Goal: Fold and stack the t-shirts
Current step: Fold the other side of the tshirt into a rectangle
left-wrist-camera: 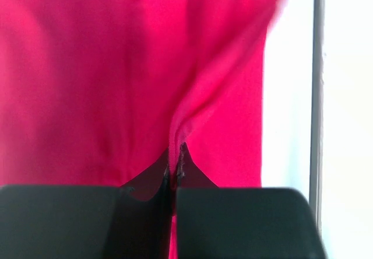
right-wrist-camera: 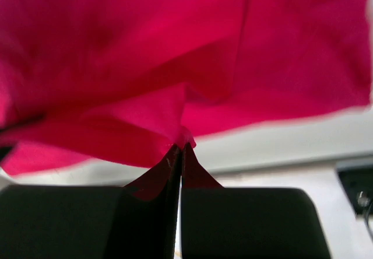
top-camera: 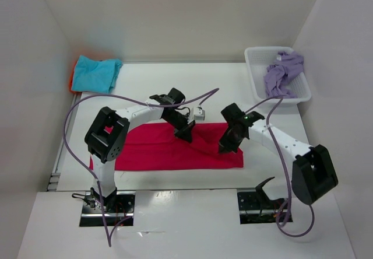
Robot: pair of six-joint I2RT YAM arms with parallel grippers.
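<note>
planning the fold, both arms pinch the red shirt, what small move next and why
Probably raise both a little together, jaws shut: the left gripper and right gripper each pinch the magenta-red shirt, which lies mostly flat, so a lift would start the fold.

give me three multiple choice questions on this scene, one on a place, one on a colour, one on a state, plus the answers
1. Where is the lavender shirt?
A) in the white basket
B) spread at the table's centre
C) hanging from an arm

2. What colour is the shirt spread between the arms?
A) orange
B) turquoise
C) red

3. The left end effector and right end effector are:
A) both wide open
B) both shut on the red shirt
C) both shut on nothing

Answers:
1 A, it lies bunched inside the basket at the far right.
2 C, the cloth is magenta-red.
3 B, each wrist view shows closed fingers pinching a fold of red cloth.
</note>
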